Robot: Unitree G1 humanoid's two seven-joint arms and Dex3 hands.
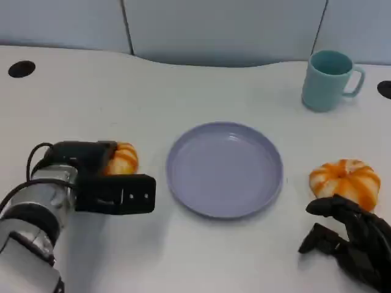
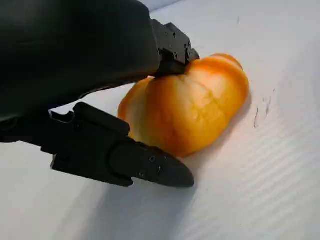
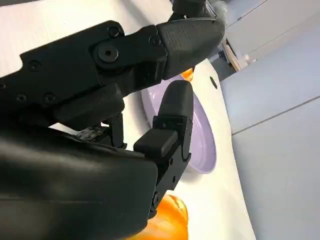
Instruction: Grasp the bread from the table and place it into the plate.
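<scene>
Your left hand [image 1: 101, 180] closes around a glossy, orange-gold, ridged bread [image 1: 122, 159] near the table's [image 1: 183, 79] left edge, beside the lavender plate [image 1: 225, 169]. Your right hand [image 1: 348, 238] rests spread beside a second striped bun [image 1: 345, 180], holding nothing.

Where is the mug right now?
In the head view the teal mug stands upright at the table's far right, beyond the plate and the right-hand bread, apart from both.

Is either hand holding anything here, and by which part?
The left hand has fingers on either side of one bread still on the table; a closed hold cannot be told. The right hand holds nothing.
</scene>
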